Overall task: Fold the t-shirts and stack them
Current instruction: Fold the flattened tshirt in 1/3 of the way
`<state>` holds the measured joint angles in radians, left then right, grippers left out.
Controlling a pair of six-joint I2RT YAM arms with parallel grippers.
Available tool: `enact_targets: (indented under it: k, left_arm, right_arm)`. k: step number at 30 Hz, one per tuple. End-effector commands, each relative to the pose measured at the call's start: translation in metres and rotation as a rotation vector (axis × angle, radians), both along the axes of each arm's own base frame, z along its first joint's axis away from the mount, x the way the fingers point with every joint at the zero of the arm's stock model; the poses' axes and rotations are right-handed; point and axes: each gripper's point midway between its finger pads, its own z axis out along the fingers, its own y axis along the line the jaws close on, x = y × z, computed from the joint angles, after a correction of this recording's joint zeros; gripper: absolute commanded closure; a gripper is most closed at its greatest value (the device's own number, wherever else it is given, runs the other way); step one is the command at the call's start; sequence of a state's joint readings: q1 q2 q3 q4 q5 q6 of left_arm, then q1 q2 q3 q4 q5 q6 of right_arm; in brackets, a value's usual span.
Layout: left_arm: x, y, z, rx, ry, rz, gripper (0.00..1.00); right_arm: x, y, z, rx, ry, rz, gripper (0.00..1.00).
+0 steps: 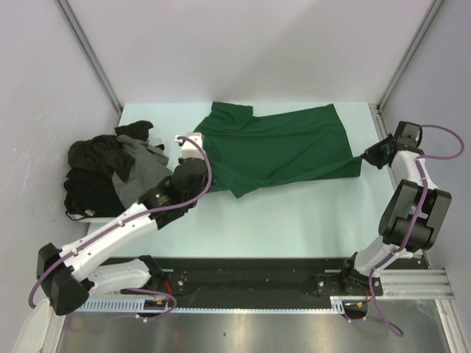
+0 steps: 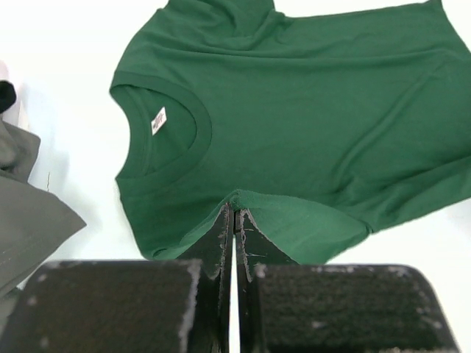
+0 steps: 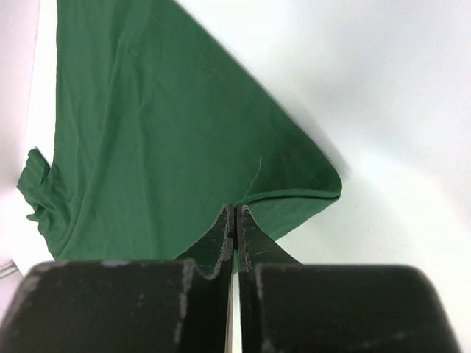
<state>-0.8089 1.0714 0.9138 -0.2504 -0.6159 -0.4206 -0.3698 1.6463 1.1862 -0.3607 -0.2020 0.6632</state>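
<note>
The dark green t-shirt (image 1: 283, 143) lies spread on the table, its collar to the left and its hem to the right. Its white neck label (image 2: 158, 120) shows inside the collar. My left gripper (image 1: 200, 149) is shut on the shirt's near sleeve edge, just below the collar; the left wrist view (image 2: 235, 211) shows the cloth pinched and lifted between the tips. My right gripper (image 1: 366, 157) is shut on the near hem corner, also seen in the right wrist view (image 3: 235, 212). A black t-shirt (image 1: 92, 180) and a dark grey t-shirt (image 1: 143, 162) lie crumpled in a pile at the left.
The pale table (image 1: 294, 220) ends at grey walls on the back, left and right. A black rail (image 1: 250, 272) carrying both arm bases runs along the near edge. The grey shirt's edge (image 2: 29, 213) lies close to the left of my left gripper.
</note>
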Motion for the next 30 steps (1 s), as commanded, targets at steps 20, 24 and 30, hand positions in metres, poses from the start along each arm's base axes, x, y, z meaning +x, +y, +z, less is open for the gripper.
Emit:
enact_targets:
  k: [20,24,30]
  left_arm:
    - [0.010,0.015,0.011,-0.019,-0.025,0.059,1.00]
    - [0.010,0.018,0.007,-0.012,-0.016,0.064,1.00]
    - [0.009,0.021,0.003,-0.008,-0.007,0.079,1.00]
  right_arm:
    - [0.016,-0.012,0.016,-0.008,-0.064,-0.020,1.00]
    - [0.016,-0.011,0.014,-0.010,-0.059,-0.021,1.00]
    - [0.018,-0.005,0.008,-0.007,-0.048,-0.009,1.00]
